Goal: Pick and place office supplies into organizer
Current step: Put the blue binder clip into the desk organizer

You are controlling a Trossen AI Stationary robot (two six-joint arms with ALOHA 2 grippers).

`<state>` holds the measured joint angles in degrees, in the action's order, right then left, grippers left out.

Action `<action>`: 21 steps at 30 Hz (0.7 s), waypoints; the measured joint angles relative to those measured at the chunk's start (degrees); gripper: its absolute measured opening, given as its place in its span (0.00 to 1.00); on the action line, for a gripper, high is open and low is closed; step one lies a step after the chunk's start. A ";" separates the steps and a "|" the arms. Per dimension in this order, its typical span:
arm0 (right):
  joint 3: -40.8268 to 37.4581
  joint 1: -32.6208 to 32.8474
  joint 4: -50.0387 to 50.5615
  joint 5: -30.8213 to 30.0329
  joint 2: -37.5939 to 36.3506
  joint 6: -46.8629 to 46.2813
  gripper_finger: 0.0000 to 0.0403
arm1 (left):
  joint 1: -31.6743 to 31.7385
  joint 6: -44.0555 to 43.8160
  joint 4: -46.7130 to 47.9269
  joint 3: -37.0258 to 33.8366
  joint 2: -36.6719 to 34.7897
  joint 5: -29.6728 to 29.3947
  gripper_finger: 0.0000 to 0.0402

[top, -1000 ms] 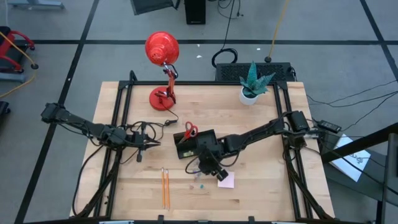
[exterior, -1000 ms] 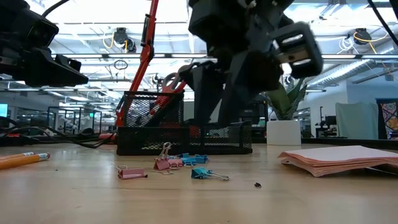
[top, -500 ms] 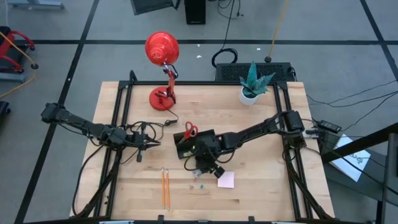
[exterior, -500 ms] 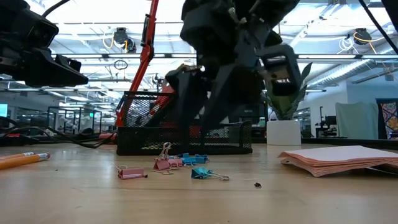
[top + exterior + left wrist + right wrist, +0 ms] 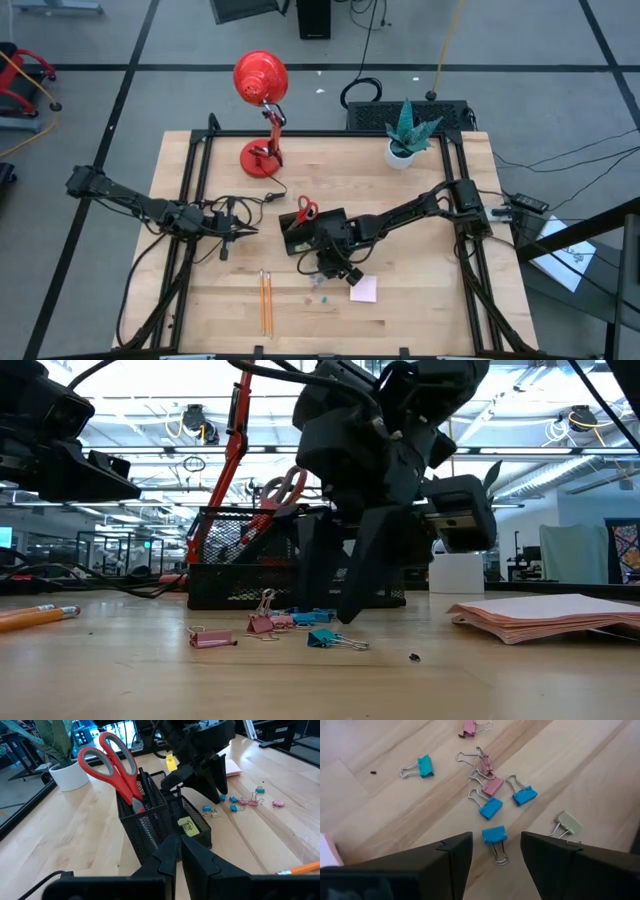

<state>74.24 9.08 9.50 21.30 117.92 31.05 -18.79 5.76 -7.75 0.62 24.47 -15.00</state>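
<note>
While your right tool (image 5: 496, 851) hangs released over the blue clip (image 5: 494, 835) lying on the counter (image 5: 430, 300) beside the organizer (image 5: 240, 575), lower it squarely and clench; your left tool (image 5: 177, 854) waits clenched, empty.

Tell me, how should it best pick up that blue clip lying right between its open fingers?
Probably from straight above, with the right gripper closing on the blue clip's flat-sided coloured body; its thin wire handles lie flat on the table and offer little to pinch.
</note>
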 joint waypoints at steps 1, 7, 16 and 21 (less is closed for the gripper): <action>-0.33 0.00 -0.55 0.00 -0.02 0.03 0.40 | -0.02 0.00 0.00 0.00 0.02 0.00 0.08; -2.75 -0.02 -5.07 0.19 -0.14 -0.32 0.40 | 0.00 0.00 0.05 0.00 0.00 0.00 0.08; -2.80 0.24 -4.47 0.34 -0.10 -1.26 0.27 | 0.00 0.00 0.07 0.00 0.02 0.00 0.08; -2.84 0.28 -4.57 0.37 -0.05 -1.74 0.17 | -0.01 -0.02 0.07 0.00 0.01 0.00 0.08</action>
<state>71.40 9.37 4.93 21.67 117.86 29.31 -18.80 5.74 -7.68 0.62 24.48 -15.00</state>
